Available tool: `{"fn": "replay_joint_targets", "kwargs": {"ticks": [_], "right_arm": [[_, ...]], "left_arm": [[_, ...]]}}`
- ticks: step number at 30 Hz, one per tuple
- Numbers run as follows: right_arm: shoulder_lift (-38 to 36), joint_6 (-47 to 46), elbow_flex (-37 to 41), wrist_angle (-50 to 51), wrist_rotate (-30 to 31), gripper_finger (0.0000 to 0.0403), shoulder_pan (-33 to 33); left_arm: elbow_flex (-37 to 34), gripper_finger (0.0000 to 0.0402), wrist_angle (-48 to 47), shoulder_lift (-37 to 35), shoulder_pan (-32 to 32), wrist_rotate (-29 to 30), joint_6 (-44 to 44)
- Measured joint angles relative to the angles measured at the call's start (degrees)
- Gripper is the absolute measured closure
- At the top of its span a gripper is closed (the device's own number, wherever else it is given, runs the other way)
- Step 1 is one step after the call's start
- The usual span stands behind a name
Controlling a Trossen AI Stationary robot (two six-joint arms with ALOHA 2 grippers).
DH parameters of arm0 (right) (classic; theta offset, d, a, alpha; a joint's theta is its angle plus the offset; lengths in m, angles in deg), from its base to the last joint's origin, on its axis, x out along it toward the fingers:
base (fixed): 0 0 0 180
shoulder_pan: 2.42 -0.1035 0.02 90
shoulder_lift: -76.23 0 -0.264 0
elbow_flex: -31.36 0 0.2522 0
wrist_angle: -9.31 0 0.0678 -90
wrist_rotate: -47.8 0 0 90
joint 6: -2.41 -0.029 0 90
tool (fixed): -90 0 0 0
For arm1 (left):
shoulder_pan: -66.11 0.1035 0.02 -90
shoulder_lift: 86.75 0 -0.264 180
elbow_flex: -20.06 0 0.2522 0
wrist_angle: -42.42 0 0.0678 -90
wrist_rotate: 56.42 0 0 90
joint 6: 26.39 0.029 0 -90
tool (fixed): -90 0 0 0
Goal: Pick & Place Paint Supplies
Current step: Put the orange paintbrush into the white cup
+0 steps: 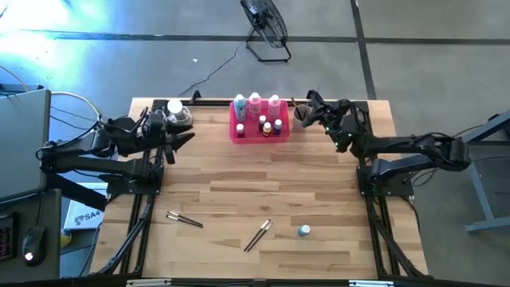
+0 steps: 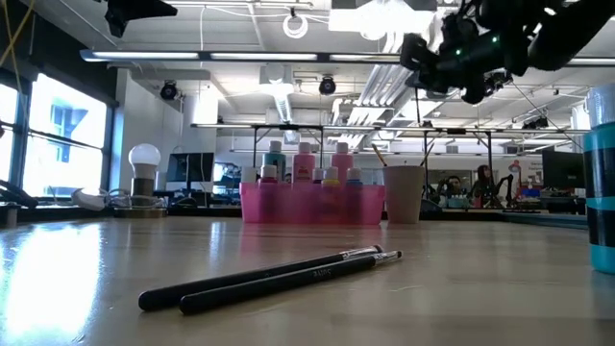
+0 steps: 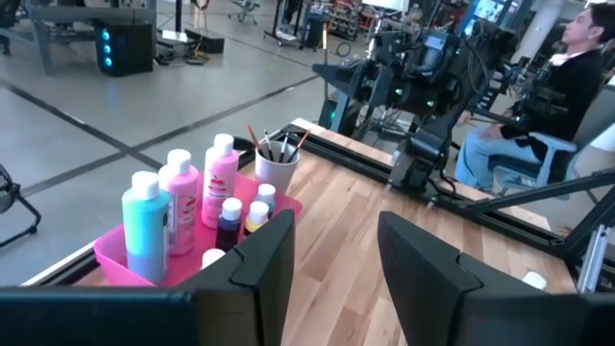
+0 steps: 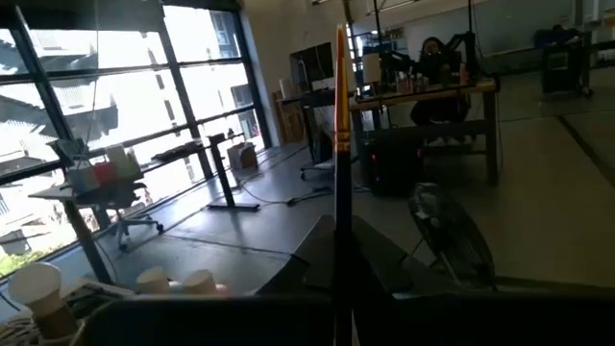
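1. Right wrist view: right gripper point(image 4: 338, 252) jaws clamped on a paintbrush point(image 4: 340, 115), raised over the cup point(image 1: 302, 114).
2. Next: lower it in.
3. Left gripper point(image 3: 332, 264) waits, jaws apart.
4. Loose brushes point(image 1: 258, 235) lie on the bench point(image 1: 319, 183).

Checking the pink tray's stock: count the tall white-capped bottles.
3, all standing along the back of the pink tray: the teal bottle, then two pink bottles. Smaller bottles sit in front.

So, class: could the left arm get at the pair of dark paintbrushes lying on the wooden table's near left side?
Probably yes. The left gripper is open and empty, and nothing stands between it and the dark paintbrushes lying apart on bare table.
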Motion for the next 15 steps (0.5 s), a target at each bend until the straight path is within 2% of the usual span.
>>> {"fn": "replay_joint_targets", "kwargs": {"ticks": [6, 15], "right_arm": [[6.22, 0.42, -0.04, -7.58, -3.10, 0.0399, 2.75], [15.28, -0.32, -1.19, -10.82, -3.73, 0.0399, 6.60]], "left_arm": [[0.00, 0.0254, 0.04, 0.48, -0.01, 0.07, -0.01], [0.00, 0.0254, 0.09, 0.85, -0.02, -0.37, -0.61]]}}
